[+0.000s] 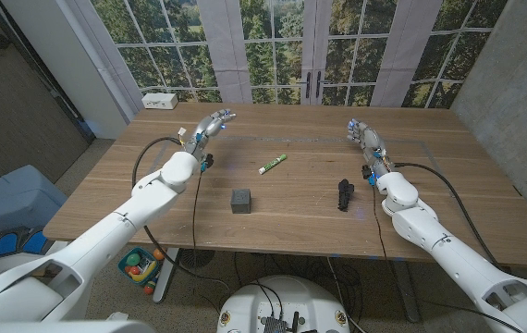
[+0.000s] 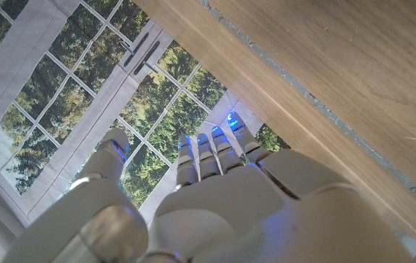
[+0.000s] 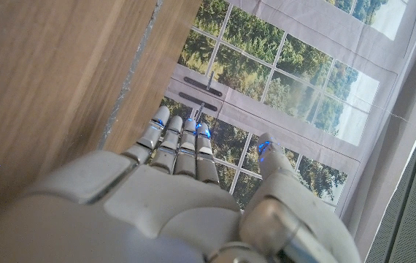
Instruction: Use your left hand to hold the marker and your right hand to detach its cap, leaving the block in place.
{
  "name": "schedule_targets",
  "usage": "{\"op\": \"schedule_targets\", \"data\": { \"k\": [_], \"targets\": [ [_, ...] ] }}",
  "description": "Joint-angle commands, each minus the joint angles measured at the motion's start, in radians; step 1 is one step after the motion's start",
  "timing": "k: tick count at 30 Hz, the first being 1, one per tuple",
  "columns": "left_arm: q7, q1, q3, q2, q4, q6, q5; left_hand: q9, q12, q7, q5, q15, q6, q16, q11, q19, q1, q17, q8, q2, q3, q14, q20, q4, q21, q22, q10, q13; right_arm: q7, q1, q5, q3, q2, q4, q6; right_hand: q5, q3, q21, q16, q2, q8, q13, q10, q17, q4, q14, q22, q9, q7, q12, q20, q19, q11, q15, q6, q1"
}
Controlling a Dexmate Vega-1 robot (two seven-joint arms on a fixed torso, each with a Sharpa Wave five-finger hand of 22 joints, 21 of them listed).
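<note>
Green marker point(image 1: 273, 164) lies diagonally mid-tabletop, right and nearer of the empty, spread left hand point(image 1: 210, 125) (right hand point(image 1: 363, 136) likewise empty).

Your marker point(image 1: 273, 164) lies mid-table point(image 1: 300, 217), between your left hand point(image 1: 210, 126) and right hand point(image 1: 364, 137). The block point(image 1: 240, 201) sits nearer you, left of a clamp-like tool point(image 1: 344, 194). A box point(image 1: 160, 100) sits at the far-left corner.

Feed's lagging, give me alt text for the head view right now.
A green-and-white marker lies untouched mid-table, between the raised, empty left hand and right hand. Nearer the robot sit a dark grey block and a black object; a white box rests at the far left edge.
</note>
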Motion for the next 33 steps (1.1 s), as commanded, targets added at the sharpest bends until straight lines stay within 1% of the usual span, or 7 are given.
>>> {"op": "schedule_targets", "data": {
  "k": [1, 10, 17, 20, 25, 29, 33],
  "targets": [
    [0.019, -0.048, 0.07, 0.029, -0.089, 0.145, 0.171, 0.002, -0.005, -0.015, -0.002, -0.007, 0.012, 0.003, -0.001, 0.022, 0.024, 0.002, 0.003, -0.006, 0.003, 0.016, 0.021, -0.003, -0.007, 0.005, 0.01, 0.003, -0.033, -0.03, -0.032, 0.011, -0.018, -0.032, 0.019, 0.005, 0.003, -0.001, 0.0, 0.003, 0.006, 0.001, 0.013, 0.0, -0.003, 0.007, 0.004, 0.004, 0.003, 0.006, 0.004, 0.017, 0.003, 0.007, 0.009, 0.009],
    [0.02, -0.072, 0.108, 0.03, -0.125, 0.2, 0.271, 0.004, 0.0, -0.034, -0.003, -0.025, 0.035, 0.009, -0.015, 0.062, 0.055, 0.003, 0.008, -0.036, -0.008, 0.049, 0.026, -0.004, -0.026, 0.005, 0.038, 0.004, -0.038, -0.048, -0.034, 0.023, -0.027, -0.045, 0.034, 0.006, 0.0, -0.005, -0.001, 0.003, 0.005, -0.002, 0.019, -0.006, -0.003, 0.012, 0.004, 0.005, 0.005, 0.007, 0.005, 0.037, 0.007, 0.007, 0.012, 0.014],
    [0.004, -0.09, 0.144, 0.027, -0.164, 0.261, 0.352, 0.001, -0.013, -0.006, -0.001, 0.002, 0.094, -0.013, 0.002, 0.028, 0.091, -0.001, 0.007, -0.076, -0.033, 0.008, -0.054, 0.005, -0.109, 0.001, 0.04, 0.0, -0.036, -0.068, -0.026, 0.038, -0.035, -0.051, 0.051, 0.006, -0.002, -0.009, 0.0, 0.003, 0.005, -0.003, 0.022, -0.008, -0.003, 0.015, 0.004, 0.005, 0.006, 0.008, 0.003, 0.041, 0.008, 0.007, 0.014, 0.015],
    [-0.012, -0.096, 0.153, 0.027, -0.18, 0.29, 0.373, 0.001, -0.015, 0.0, 0.0, 0.007, 0.095, -0.013, 0.004, 0.023, 0.093, -0.001, 0.004, -0.08, -0.037, 0.006, -0.068, 0.007, -0.122, 0.0, 0.037, -0.001, -0.037, -0.074, -0.022, 0.043, -0.035, -0.053, 0.056, 0.006, -0.003, -0.012, 0.0, 0.003, 0.006, -0.004, 0.023, -0.009, -0.002, 0.017, 0.004, 0.005, 0.008, 0.009, 0.002, 0.043, 0.01, 0.008, 0.017, 0.016],
    [-0.027, -0.109, 0.197, 0.025, -0.237, 0.396, 0.468, 0.002, -0.007, 0.016, 0.001, -0.008, 0.101, -0.009, -0.013, 0.05, 0.116, -0.001, 0.002, -0.089, -0.043, 0.01, -0.038, 0.005, -0.144, 0.001, 0.068, -0.001, -0.038, -0.092, -0.019, 0.054, -0.04, -0.061, 0.073, 0.006, -0.005, -0.015, 0.0, 0.003, 0.006, -0.005, 0.025, -0.011, -0.002, 0.019, 0.004, 0.005, 0.011, 0.009, 0.001, 0.045, 0.011, 0.01, 0.02, 0.017],
    [-0.03, -0.109, 0.216, 0.017, -0.262, 0.454, 0.516, 0.003, 0.007, 0.012, 0.0, -0.035, 0.137, 0.006, -0.035, 0.078, 0.152, 0.001, 0.008, -0.095, -0.051, 0.065, -0.003, 0.005, -0.177, 0.003, 0.133, 0.003, -0.035, -0.1, -0.018, 0.059, -0.044, -0.064, 0.082, 0.006, -0.006, -0.017, 0.001, 0.003, 0.006, -0.006, 0.025, -0.012, -0.001, 0.02, 0.004, 0.005, 0.012, 0.009, 0.0, 0.047, 0.011, 0.01, 0.02, 0.017],
    [-0.05, -0.111, 0.234, 0.016, -0.288, 0.505, 0.555, 0.005, 0.02, 0.01, -0.001, -0.05, 0.166, 0.013, -0.044, 0.107, 0.184, 0.002, 0.011, -0.101, -0.058, 0.108, 0.008, 0.005, -0.2, 0.006, 0.196, 0.006, -0.036, -0.108, -0.016, 0.064, -0.045, -0.069, 0.087, 0.006, -0.008, -0.02, 0.0, 0.003, 0.006, -0.006, 0.026, -0.013, 0.0, 0.02, 0.004, 0.005, 0.012, 0.009, -0.001, 0.048, 0.012, 0.009, 0.021, 0.017]
  ]
}}
